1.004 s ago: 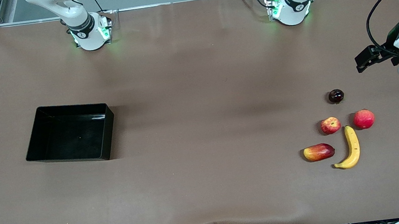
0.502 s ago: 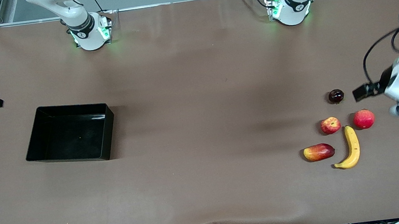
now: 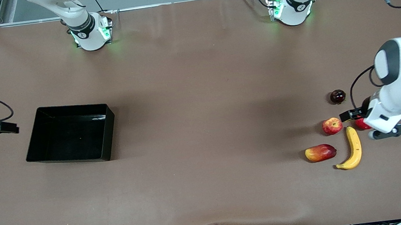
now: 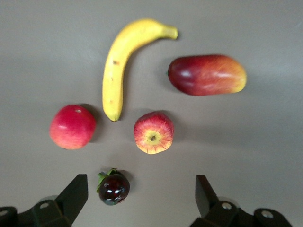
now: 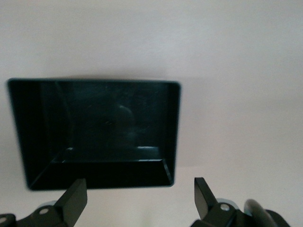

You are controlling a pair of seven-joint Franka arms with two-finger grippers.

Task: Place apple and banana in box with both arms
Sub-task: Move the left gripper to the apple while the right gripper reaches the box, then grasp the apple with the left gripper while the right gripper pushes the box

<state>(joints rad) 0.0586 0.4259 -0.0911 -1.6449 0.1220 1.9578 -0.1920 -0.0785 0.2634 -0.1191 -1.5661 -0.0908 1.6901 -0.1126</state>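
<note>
Brown table covering fills the scene, and on it are counted one black box, one apple, one banana, one plain red round fruit, one oblong red-and-yellow fruit and one small dark fruit. With the apple as landmark, the banana lies just beside it and nearer the front camera, the dark fruit farther from it, and the box well apart toward the right arm's end. Since the earlier frame the left gripper has been brought over the fruit cluster, above the apple, fingers spread and holding nothing. The right gripper has been moved closer to the box, beside its outer end, fingers likewise spread and empty.
</note>
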